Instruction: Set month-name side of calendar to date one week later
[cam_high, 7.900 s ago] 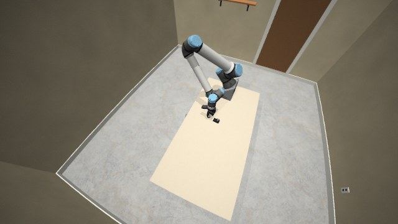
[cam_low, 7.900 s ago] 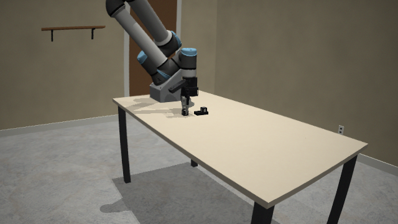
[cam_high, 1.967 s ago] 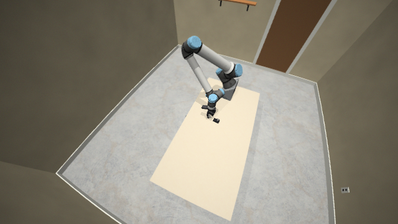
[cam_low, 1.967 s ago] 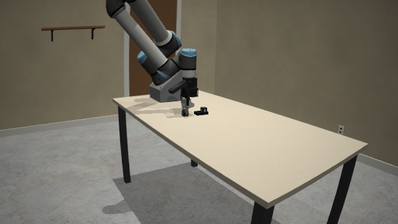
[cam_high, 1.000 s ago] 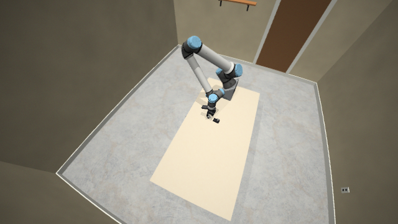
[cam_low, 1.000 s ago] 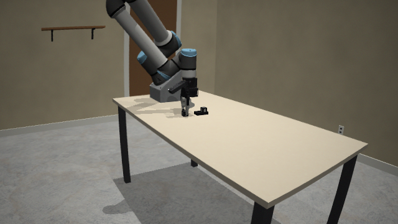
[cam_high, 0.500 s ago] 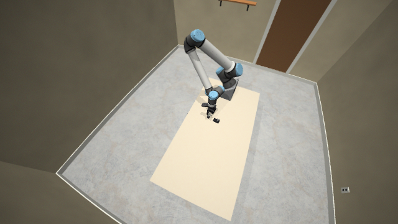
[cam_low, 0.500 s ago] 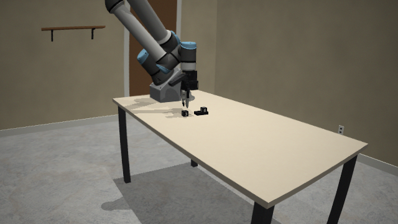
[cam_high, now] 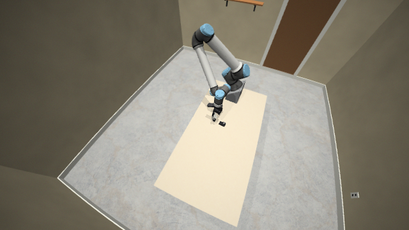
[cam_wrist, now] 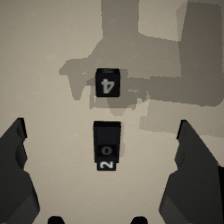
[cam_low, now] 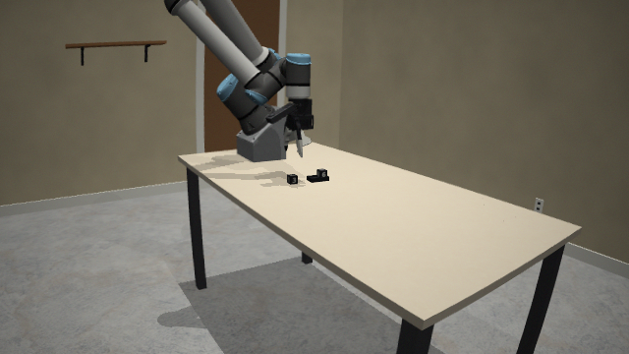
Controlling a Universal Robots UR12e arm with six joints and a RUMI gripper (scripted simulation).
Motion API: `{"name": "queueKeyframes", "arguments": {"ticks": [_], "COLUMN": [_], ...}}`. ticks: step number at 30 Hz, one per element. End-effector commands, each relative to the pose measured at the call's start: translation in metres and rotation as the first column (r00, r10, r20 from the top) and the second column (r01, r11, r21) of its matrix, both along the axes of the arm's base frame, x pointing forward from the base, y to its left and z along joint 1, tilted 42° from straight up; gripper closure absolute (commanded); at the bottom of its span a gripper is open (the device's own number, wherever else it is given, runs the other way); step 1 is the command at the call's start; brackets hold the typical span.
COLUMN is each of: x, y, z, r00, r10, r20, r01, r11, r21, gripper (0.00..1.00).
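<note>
A loose black cube [cam_wrist: 108, 82] lies flat on the table with a white 4 on its top face. It also shows in the exterior view [cam_low: 292, 179], left of the tray. The black tray [cam_wrist: 107, 143] lies just beside it and holds the other cube [cam_low: 321, 172] at one end; that cube shows a 0 and a 2. The tray's slot toward the loose cube is empty. My gripper [cam_wrist: 102, 120] [cam_low: 299, 147] is open and empty. It hangs well above the table, over the loose cube and the tray.
The grey arm base [cam_low: 260, 143] stands at the table's far end, just behind the cubes. The cream table top [cam_low: 373, 206] stretches away from the tray toward the near edge.
</note>
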State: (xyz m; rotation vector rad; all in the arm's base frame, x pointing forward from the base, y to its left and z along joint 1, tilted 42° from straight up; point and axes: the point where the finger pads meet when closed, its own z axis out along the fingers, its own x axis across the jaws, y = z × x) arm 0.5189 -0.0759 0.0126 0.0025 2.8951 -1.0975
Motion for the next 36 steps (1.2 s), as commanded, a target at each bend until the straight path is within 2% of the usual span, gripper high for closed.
{"name": "queueKeyframes", "arguments": {"ticks": [1, 21, 23, 26, 28, 29, 30, 32, 36], "x": [-0.001, -0.001, 0.002, 0.003, 0.003, 0.003, 0.003, 0.001, 0.000], "y": [0.000, 0.005, 0.022, 0.064, 0.064, 0.077, 0.077, 0.094, 0.097], "z": [-0.001, -0.005, -0.019, -0.057, -0.057, -0.068, -0.068, -0.083, -0.086], "r00": [1.000, 1.000, 1.000, 1.000, 1.000, 1.000, 1.000, 1.000, 1.000], "r10": [-0.008, -0.006, -0.006, -0.006, -0.006, -0.006, -0.006, -0.006, -0.006], "r20": [-0.010, -0.012, -0.012, -0.012, -0.012, -0.012, -0.012, -0.012, -0.012], "r01": [0.008, 0.006, 0.006, 0.006, 0.006, 0.006, 0.006, 0.006, 0.006], "r11": [1.000, 1.000, 1.000, 1.000, 1.000, 1.000, 1.000, 1.000, 1.000], "r21": [0.001, 0.001, 0.003, 0.004, 0.004, 0.003, 0.003, 0.001, 0.000], "gripper": [0.00, 0.00, 0.00, 0.00, 0.00, 0.00, 0.00, 0.00, 0.00]}}
